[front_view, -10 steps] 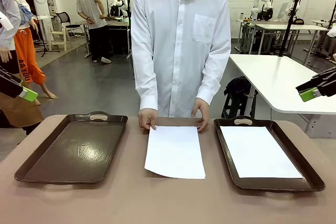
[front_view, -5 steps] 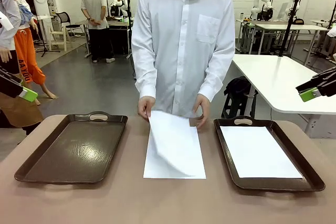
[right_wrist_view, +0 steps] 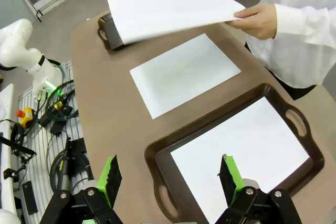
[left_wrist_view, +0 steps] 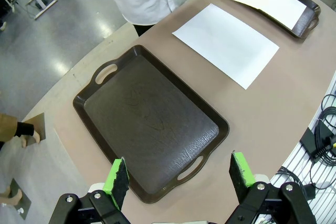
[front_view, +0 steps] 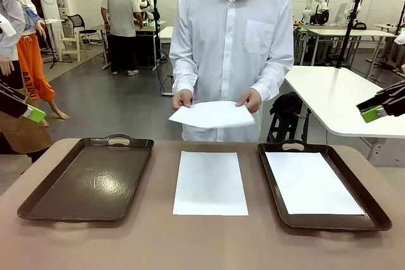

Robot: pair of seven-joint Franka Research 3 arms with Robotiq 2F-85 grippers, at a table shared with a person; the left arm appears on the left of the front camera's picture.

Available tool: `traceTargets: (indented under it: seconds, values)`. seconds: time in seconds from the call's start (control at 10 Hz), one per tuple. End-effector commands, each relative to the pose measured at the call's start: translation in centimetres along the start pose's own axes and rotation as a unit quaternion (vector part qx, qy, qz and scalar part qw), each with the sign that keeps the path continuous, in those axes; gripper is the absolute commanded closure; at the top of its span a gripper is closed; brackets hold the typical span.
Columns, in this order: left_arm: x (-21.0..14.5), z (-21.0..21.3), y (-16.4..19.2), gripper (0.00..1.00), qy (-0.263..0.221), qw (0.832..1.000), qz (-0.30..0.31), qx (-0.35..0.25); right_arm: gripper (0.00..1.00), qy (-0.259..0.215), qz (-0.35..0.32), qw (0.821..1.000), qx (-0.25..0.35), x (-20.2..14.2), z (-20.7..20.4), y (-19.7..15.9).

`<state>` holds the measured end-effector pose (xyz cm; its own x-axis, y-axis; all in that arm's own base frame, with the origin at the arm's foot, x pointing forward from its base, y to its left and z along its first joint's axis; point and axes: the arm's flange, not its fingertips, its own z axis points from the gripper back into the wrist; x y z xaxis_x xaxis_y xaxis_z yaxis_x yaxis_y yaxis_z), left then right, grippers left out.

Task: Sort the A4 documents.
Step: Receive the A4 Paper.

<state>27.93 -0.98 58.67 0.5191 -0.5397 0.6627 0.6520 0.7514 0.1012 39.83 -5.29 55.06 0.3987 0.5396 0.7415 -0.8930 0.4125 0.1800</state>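
A blank white A4 sheet, sagging slightly, hangs above the table's far edge in the person's hands. Half a second ago it was only being peeled up. A second sheet, perhaps a thin stack, lies flat between the dark brown trays. A third sheet lies in the right tray. The left gripper hovers over the left tray and the right gripper over the right, both with jaws spread and holding nothing.
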Motion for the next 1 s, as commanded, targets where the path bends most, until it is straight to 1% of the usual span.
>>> traceTargets:
  seconds: [0.0,0.9]
  values:
    - [-0.04,0.00,0.07,0.00,0.000,1.000,0.001,0.000,0.03,-0.001,0.000,1.000,0.001,0.00,0.02,0.06]
    - [-0.04,0.00,0.07,0.00,0.000,1.000,0.001,0.000,0.03,-0.001,0.000,1.000,0.001,0.00,0.02,0.06]
